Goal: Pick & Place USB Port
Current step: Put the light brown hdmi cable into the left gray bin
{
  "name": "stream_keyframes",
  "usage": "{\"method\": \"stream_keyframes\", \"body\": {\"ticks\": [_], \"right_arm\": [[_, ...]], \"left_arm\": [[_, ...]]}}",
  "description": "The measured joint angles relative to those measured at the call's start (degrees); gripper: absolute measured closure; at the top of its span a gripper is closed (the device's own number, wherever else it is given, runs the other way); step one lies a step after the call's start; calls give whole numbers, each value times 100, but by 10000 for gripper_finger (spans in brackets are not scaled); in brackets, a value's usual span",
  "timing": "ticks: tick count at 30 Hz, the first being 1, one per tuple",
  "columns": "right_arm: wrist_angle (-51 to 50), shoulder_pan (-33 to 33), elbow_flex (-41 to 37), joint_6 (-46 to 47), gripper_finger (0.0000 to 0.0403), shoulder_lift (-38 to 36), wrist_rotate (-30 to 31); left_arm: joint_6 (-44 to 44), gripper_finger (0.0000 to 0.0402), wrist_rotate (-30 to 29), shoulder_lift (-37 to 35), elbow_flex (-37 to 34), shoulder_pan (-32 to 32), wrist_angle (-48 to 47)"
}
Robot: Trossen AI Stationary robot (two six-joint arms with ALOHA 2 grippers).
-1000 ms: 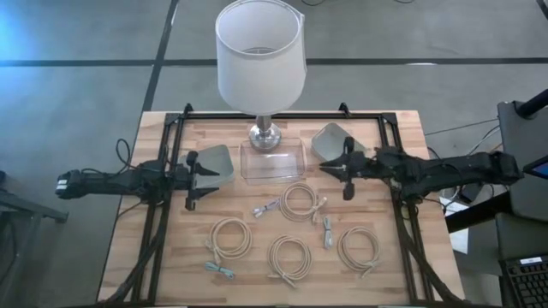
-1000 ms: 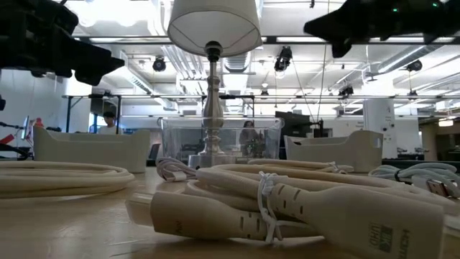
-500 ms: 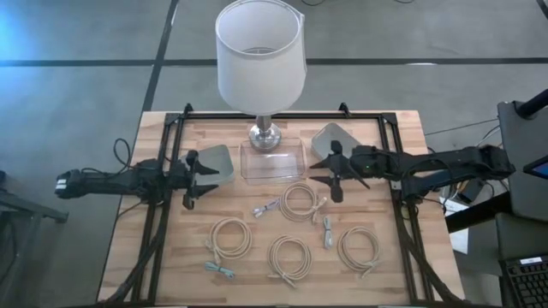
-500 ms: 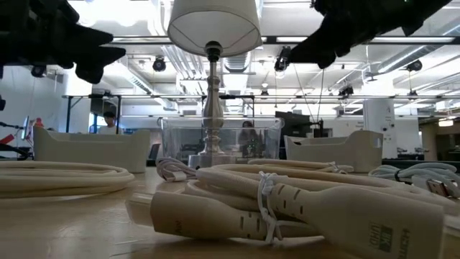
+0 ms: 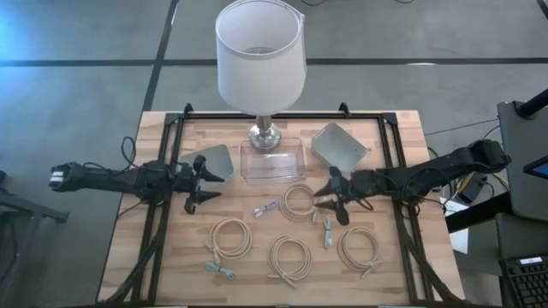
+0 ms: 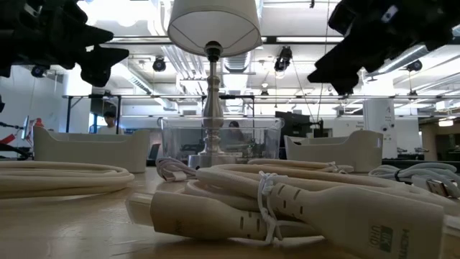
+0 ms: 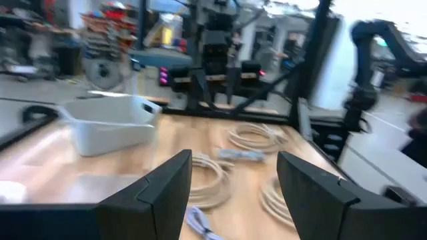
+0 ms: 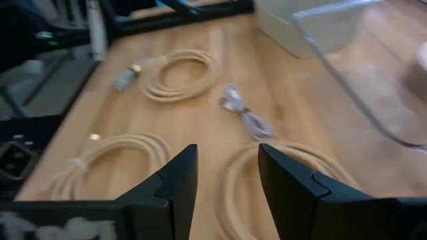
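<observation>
A coiled cream USB cable [image 5: 300,202] lies flat on the wooden table [image 5: 402,128], just to the inner side of the right gripper [image 5: 334,198] and a little below it, close under the open fingers. The coil has no long axis of its own; its plug tail [image 5: 319,205] trails off toward that gripper, roughly along the line of the arm's reach. The right gripper hovers above the tabletop with its two dark fingers [image 8: 175,189] spread apart and nothing between them; from its wrist camera the rim of the coil [image 8: 267,175] curves in just ahead of them. The left gripper [image 5: 199,181], fingers likewise parted and empty, hangs well apart from this cable, on the far side of the clear plastic tray [image 5: 274,161], beside a grey bin [image 5: 217,160]. By that layout the right arm looks much the nearer, and the pick seems to call for a short drop down and inward. Three more coils lie beyond: one [image 5: 358,249] below the right gripper, two more [image 5: 290,257] [image 5: 230,237] toward the table's near edge, and a small loose lead [image 5: 266,207] at the target coil's far side. A second grey bin [image 5: 340,144] and a white-shaded lamp [image 5: 260,53] stand toward the back.
</observation>
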Motion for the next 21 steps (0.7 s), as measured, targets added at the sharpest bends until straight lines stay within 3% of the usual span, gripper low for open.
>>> {"method": "stream_keyframes", "body": {"ticks": [9, 16, 21], "right_arm": [[1180, 434, -105, -119, 266, 635, 8], [1173, 430, 60, -607, 257, 763, 11], [1198, 430, 197, -804, 255, 686, 15]], "left_arm": [[50, 177, 82, 1224, 487, -893, 2], [42, 177, -650, 2358, 692, -1654, -351], [-150, 177, -1042, 3076, 771, -1842, -413]]}}
